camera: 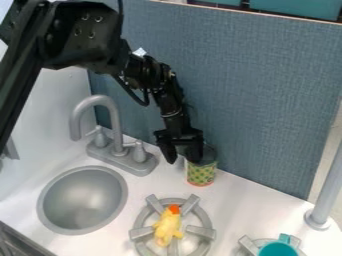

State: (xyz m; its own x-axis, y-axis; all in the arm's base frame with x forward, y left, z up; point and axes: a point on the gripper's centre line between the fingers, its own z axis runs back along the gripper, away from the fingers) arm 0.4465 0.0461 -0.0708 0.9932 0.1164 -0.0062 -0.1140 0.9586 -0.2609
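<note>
A teal cup (277, 249) sits on a grey stove burner (248, 245), down by the near edge of the white countertop (244, 202), toward the right. A second grey stove burner (141, 233) is to its left, with a little yellow toy chicken (167, 228) on top. The toy has an orange bit at its upper end. The round grey sink (83, 200) is near the left edge. A grey pole (326, 192) stands up by the right edge.

Farther back, a green and yellow tin can (201, 173) stands upright by the back edge, just right of the faucet's base. The black gripper (183, 161) hangs down at the can. Its two fingers are partly apart, with one left of the can and one in front of its top. They don't have hold of anything that shows; whether they touch the can is hard to tell. The grey faucet (115, 120) bends over behind the sink, near the back left corner. A blue-grey wall panel (240, 95) runs along the back edge, and teal bins (294, 7) sit behind it.
</note>
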